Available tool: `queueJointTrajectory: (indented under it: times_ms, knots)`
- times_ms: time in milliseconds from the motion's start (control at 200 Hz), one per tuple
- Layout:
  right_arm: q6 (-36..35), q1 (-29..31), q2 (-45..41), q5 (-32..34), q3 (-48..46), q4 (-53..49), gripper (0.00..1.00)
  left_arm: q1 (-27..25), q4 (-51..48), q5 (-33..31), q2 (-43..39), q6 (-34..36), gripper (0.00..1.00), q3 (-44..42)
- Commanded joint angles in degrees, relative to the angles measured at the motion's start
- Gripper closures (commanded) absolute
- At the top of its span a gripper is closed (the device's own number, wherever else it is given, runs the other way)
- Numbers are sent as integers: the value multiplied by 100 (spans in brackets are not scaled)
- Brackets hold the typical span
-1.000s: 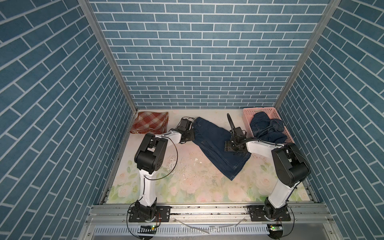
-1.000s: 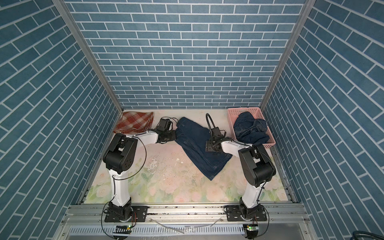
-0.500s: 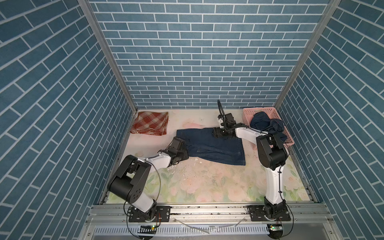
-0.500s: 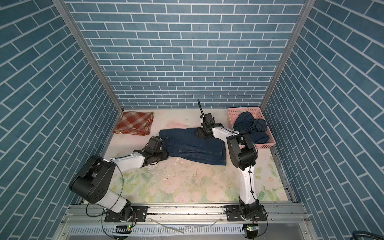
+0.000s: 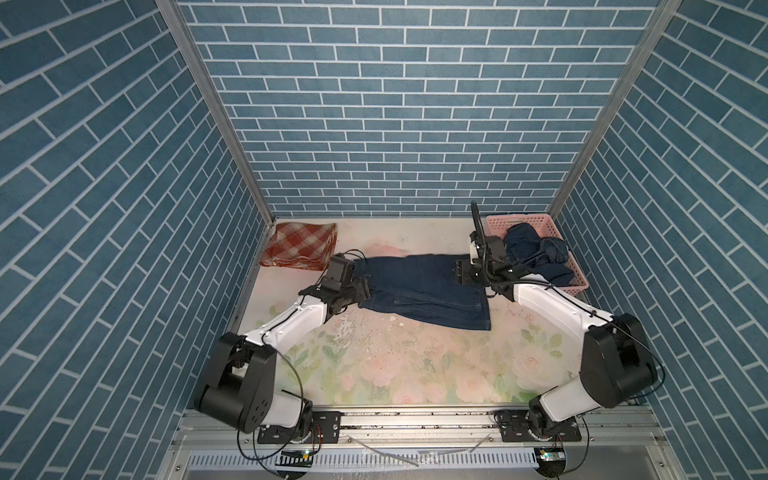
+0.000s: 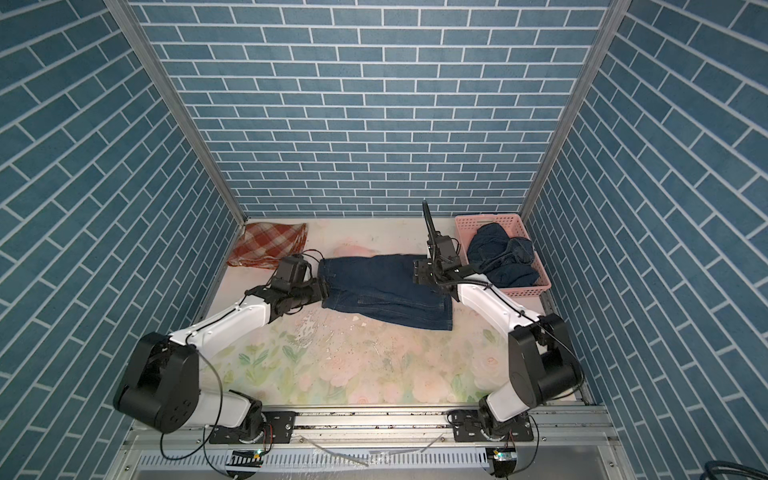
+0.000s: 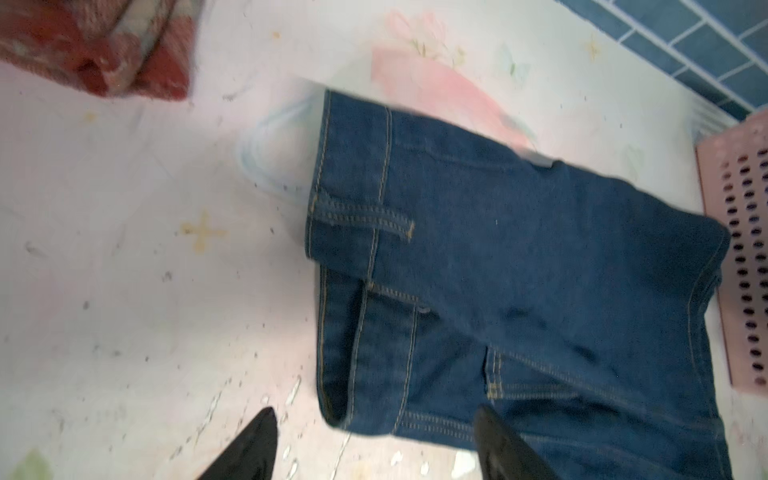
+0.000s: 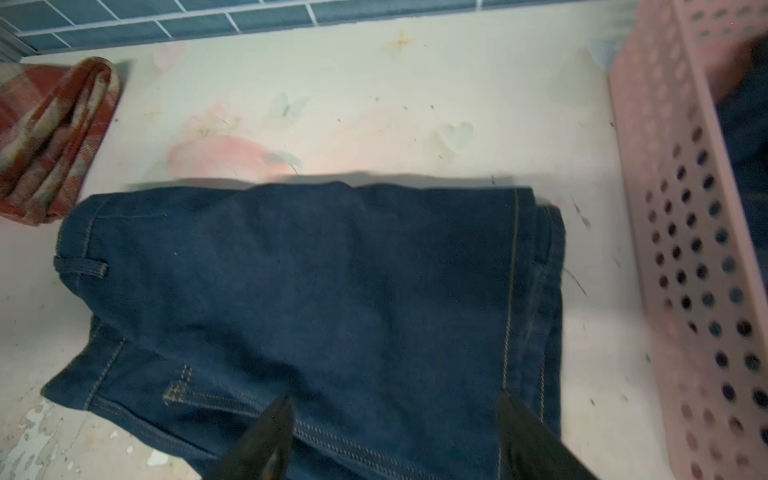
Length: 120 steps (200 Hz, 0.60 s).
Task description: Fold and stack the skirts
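A dark blue denim skirt [image 5: 424,291] [image 6: 386,291] lies folded over across the middle of the table. My left gripper [image 5: 362,290] [image 7: 374,415] is open at its waistband end [image 7: 357,232], holding nothing. My right gripper [image 5: 460,272] [image 8: 395,403] is open just above the skirt's hem end [image 8: 515,291], also holding nothing. The rust-red and cream plaid skirt [image 5: 301,245] [image 6: 270,243] lies folded at the back left. Another denim skirt [image 5: 536,253] [image 6: 505,253] is bunched up in the basket.
A pink perforated basket [image 5: 519,217] [image 6: 486,218] stands at the back right, close to my right gripper. Blue brick walls enclose the table on three sides. The floral tabletop [image 5: 415,365] stretches toward the front.
The denim skirt lay diagonally; now it lies crosswise, folded over. My left gripper has opened and let go of it. Both arms have shifted to the skirt's two ends.
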Motion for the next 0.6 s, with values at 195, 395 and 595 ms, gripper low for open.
queueJointTrajectory:
  times_ms: [195, 395, 595]
  knots:
    - [888, -22, -1361, 602, -1544, -265, 29, 235, 167, -75, 1369, 159, 31, 813]
    - [1019, -48, -1185, 358, -1672, -145, 33, 248, 627, -100, 1870, 231, 41, 851]
    - [1001, -249, -741, 143, -1556, 49, 41, 248, 805, -21, 2122, 373, 49, 957]
